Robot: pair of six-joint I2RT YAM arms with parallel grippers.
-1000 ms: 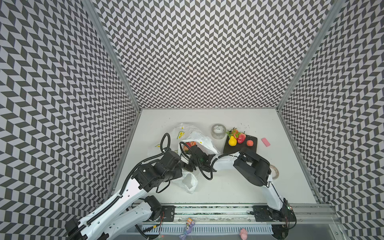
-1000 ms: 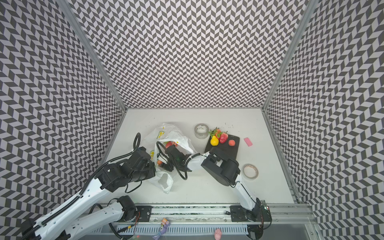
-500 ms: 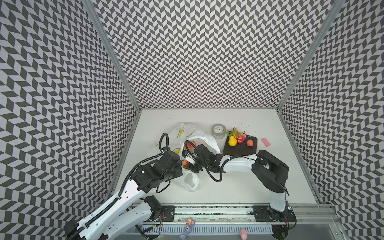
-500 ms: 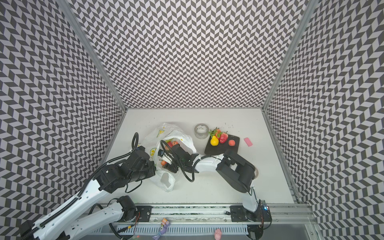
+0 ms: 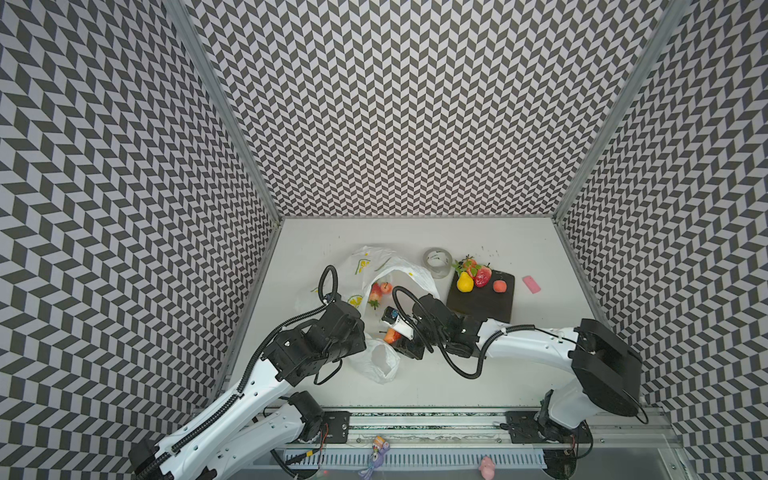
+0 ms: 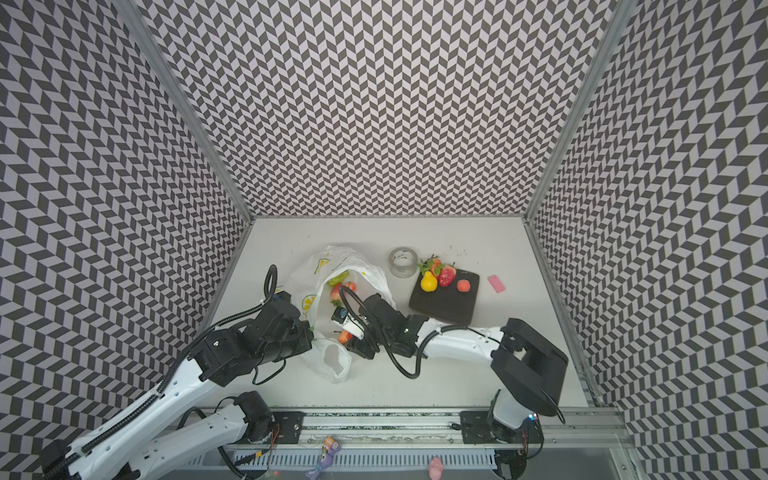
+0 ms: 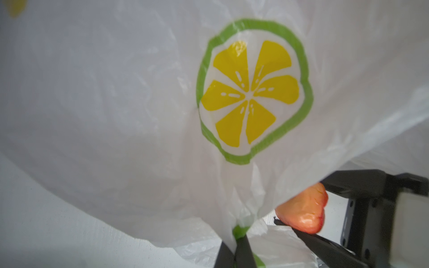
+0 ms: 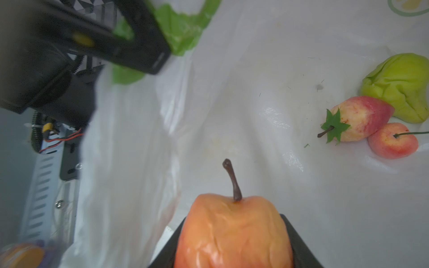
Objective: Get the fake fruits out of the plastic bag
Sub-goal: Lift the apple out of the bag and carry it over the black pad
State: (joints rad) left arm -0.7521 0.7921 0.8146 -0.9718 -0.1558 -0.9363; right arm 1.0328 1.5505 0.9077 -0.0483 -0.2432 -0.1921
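1. Right wrist view: right gripper [image 8: 234,222] is clamped on an orange-red stemmed fruit [image 8: 232,241], one jaw on each flank, stem pointing away from the wrist; grip looks centred.
2. Left gripper [image 7: 239,248] is pinched tight on the plastic bag [image 5: 365,257] by its handle, lifting that edge so the mouth gapes toward the right arm.
3. Held fruit sits at the bag's mouth, low over the table [image 5: 415,395] — whether it is fully clear of the film, cannot tell.
4. Step in hand, my read: carry this fruit out and set it on the black pad [image 5: 482,309] with the others.
5. Doing it well:
   - draw straight back out of the mouth and lift a little so the jaws don't drag film;
   - left arm should hold the handle taut and steady;
   - skin looks soft and wrinkled, so no harder squeeze;
   - release low on a bare part of the pad, so nothing rolls.
6. Count inside the bag — three, touching each other at the far end: one green fruit [image 8: 399,88]; one pale-red strawberry [image 8: 362,118]; one small round red fruit [image 8: 392,141].
7. Count on the pad: one yellow pear [image 5: 464,283]; two strawberries [image 5: 482,277], as far as I can tell; one round orange fruit [image 5: 500,286].
8. Extras: one clear tape roll [image 5: 437,272]; one pink block [image 5: 531,284].
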